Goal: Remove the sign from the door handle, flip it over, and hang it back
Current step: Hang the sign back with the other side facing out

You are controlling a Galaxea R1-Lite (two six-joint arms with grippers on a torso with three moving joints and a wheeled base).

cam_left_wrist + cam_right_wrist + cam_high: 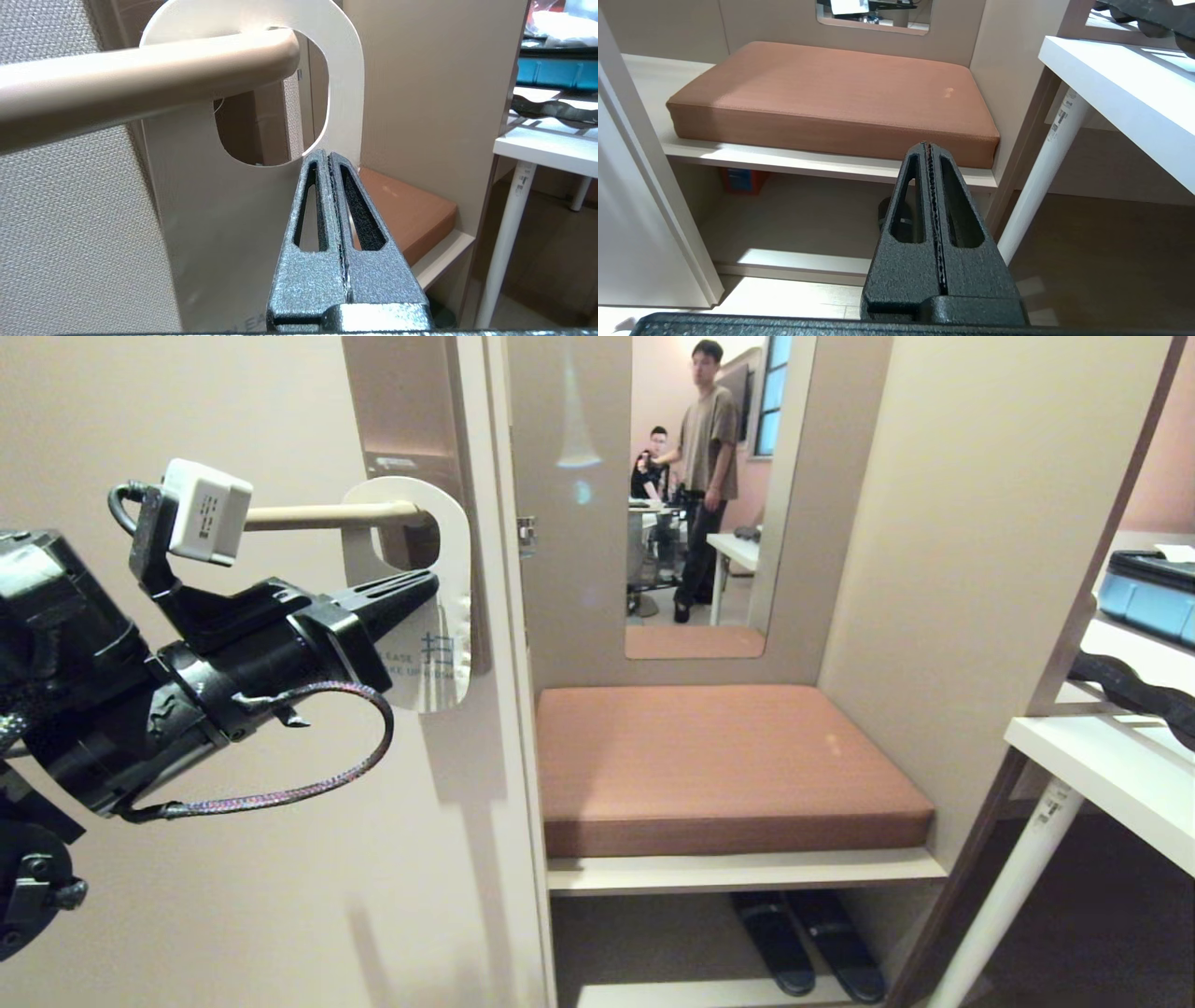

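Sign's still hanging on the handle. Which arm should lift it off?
Left. The left gripper is shut, its tip at the sign hanging on the door handle. The right gripper, shut, points at the cushioned bench.

light: soft indoor | glare: sign [446, 644] | shadows: door [280, 859]

The left arm [112, 709] is showing as a glossy black rounded housing, with a white boxy camera [205, 511] sitting on a black bracket. A braided cable [308, 775], seemingly purple-flecked, is looping beneath it. The left gripper [327, 156] is showing speckled grey slotted tapering fingers; the right gripper [929, 147] is showing matching black textured ones
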